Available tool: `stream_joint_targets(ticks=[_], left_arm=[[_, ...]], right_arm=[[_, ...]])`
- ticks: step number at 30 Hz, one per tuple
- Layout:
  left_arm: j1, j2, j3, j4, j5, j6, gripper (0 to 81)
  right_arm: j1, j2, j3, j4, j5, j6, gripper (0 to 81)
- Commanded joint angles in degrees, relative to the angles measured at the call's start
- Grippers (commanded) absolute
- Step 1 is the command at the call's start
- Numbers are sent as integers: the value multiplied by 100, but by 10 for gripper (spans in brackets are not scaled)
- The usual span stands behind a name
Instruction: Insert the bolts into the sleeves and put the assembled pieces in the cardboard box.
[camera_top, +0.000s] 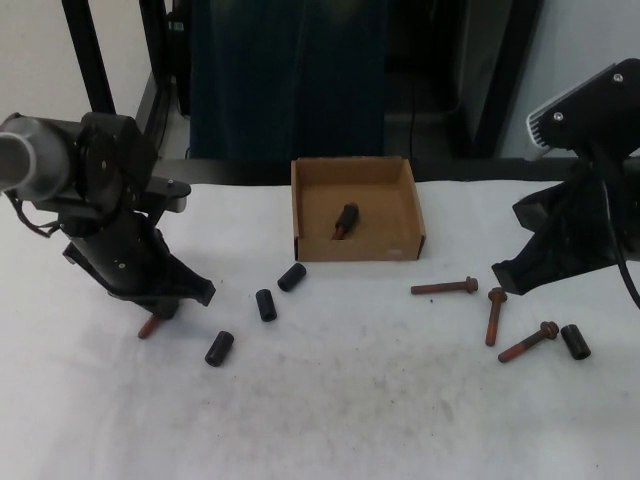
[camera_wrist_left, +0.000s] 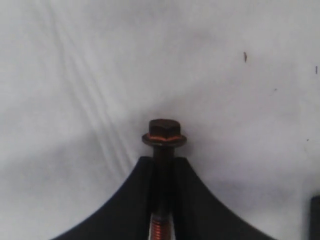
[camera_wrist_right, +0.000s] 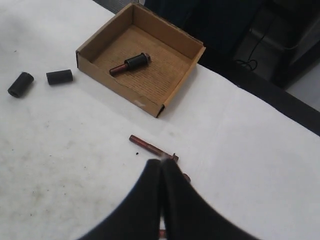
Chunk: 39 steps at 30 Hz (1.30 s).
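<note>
Your left claw (camera_wrist_left: 162, 167) grips a bolt (camera_wrist_left: 163, 135) by its shank, low at the high view's left — a sleeve (camera_top: 219, 348) lies just right. Right claw (camera_wrist_right: 161, 167) is pinched shut, empty. One assembled piece (camera_top: 345, 220) sits in the box (camera_top: 360, 247). Next, likely: align bolt with sleeve bore.

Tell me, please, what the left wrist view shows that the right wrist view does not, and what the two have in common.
Left wrist view: the left gripper shut on a bolt, whose hex head sticks out beyond the gripper. Right wrist view: the right gripper shut with nothing held, the cardboard box with one assembled piece inside, two loose sleeves beside the box, and a loose bolt lying on the bench near that gripper. Both: the white bench cover.
</note>
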Motion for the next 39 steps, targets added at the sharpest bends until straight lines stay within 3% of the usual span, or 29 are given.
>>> stream_joint_targets(ticks=[1, 9, 13, 16, 21, 26, 32, 39], left_arm=[[-37, -95, 47, 27, 309, 24, 8], [-37, -820, 47, 49, 297, 24, 8], [-37, -1293, 47, 199, 297, 24, 8], [-37, -1689, 57, 413, 309, 7, 8], [-37, -2173, 78, 725, 630, -278, 8], [-37, -2467, 108, 930, 939, -498, 8], [-49, -2962, 651, 723, 962, -498, 8], [-88, -3579, 1296, 634, 962, -498, 8]], right_arm=[[-24, 14, -42, -39, -109, -64, 6], [-24, 43, -42, 14, -1037, 243, 6], [-24, 194, -53, 188, -811, -138, 23], [-78, 314, -53, 465, -410, -788, 146], [-413, 580, -36, 641, -342, -853, 435], [-828, 935, -14, 567, -86, -1165, 411], [-1253, 1231, -9, 577, -38, -890, 410], [-1485, 1398, 18, 499, -65, -891, 410]])
